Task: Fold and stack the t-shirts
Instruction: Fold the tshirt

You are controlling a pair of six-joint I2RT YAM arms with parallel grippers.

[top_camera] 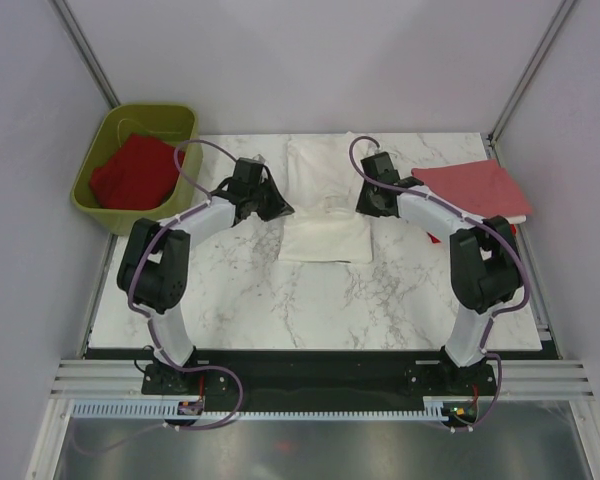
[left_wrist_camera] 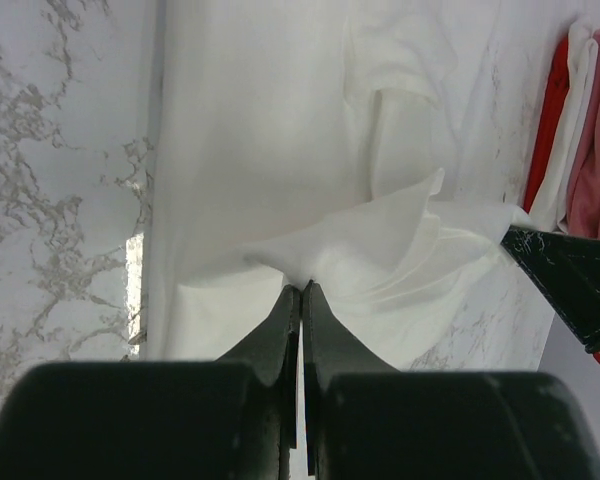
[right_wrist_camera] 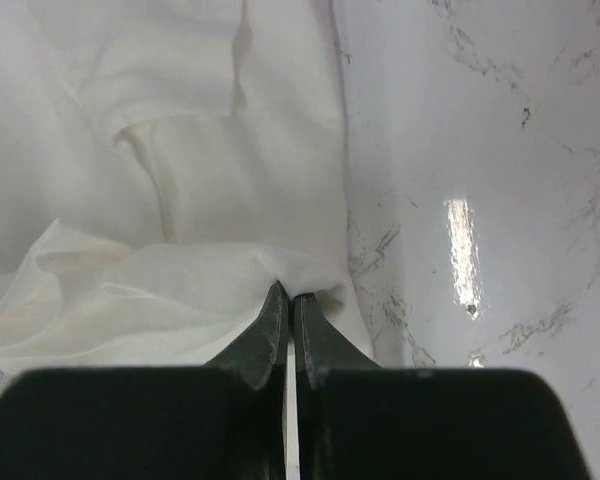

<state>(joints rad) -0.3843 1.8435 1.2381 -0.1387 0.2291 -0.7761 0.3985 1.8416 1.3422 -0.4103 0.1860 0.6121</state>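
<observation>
A white t-shirt (top_camera: 325, 205) lies partly folded in the middle of the marble table, running from the far edge toward the centre. My left gripper (top_camera: 283, 209) is shut on its left edge, and the pinched cloth (left_wrist_camera: 310, 262) rises to the fingertips in the left wrist view. At the shirt's right edge my right gripper (top_camera: 364, 205) is shut on the fabric (right_wrist_camera: 280, 270). A folded salmon-pink t-shirt (top_camera: 475, 188) rests at the far right of the table. A bright red t-shirt (top_camera: 135, 172) sits bunched in the tub.
The olive-green plastic tub (top_camera: 180, 125) stands on the table's far left corner. Pale walls and metal posts close in the back and sides. The edges of the stacked red and pink cloth (left_wrist_camera: 580, 130) show at the far right of the left wrist view.
</observation>
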